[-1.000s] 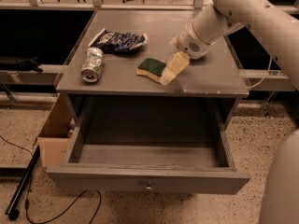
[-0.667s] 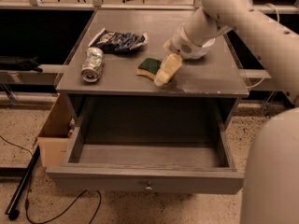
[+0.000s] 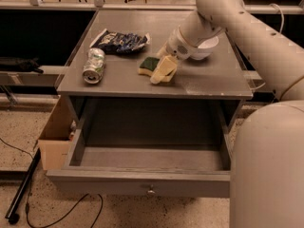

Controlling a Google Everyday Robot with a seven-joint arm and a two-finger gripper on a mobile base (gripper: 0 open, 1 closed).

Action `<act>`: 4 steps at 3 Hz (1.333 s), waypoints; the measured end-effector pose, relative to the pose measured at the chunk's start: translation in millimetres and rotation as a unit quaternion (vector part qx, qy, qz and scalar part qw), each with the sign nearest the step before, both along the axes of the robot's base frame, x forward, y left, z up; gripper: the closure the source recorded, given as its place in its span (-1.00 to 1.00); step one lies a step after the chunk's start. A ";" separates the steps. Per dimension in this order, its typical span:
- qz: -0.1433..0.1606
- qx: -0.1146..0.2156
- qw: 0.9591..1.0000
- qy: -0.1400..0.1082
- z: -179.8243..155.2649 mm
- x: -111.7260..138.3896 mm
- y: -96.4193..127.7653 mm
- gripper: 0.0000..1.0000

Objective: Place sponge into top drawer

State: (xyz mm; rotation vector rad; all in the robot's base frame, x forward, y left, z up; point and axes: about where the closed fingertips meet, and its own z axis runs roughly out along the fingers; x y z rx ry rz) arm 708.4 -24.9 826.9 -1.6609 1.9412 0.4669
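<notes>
A small yellow foam sponge block with a dark green scouring face (image 3: 148, 63) lies flat on the matt grey wooden bench (image 3: 213, 77), near the middle of its front edge. The cream plastic claw (image 3: 161, 74) slants down from the smooth, rounded off-white arm (image 3: 237, 18) and presses against the sponge's right side; whether it is clenched or released I cannot tell. A crinkled dark blue foil snack bag (image 3: 118, 41) sits toward the back left corner, and a dented silver metal can (image 3: 94, 64) lies on its side by the left edge. A round white bowl (image 3: 205, 49) shows partly behind the arm, toward the right edge. Under the front edge the wide, shallow grey wooden top drawer (image 3: 142, 183) stands pulled out, a small round metal knob (image 3: 151, 191) centred on its front panel
</notes>
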 end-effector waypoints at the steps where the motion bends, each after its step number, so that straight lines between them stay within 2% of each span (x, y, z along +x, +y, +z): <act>1: 0.000 0.000 1.000 0.000 0.0 0.0 0.0 -0.03; 3: 0.000 0.000 1.000 0.000 -0.1 0.0 0.1 0.90; 4: 0.000 0.000 1.000 0.000 -0.1 0.0 0.1 1.00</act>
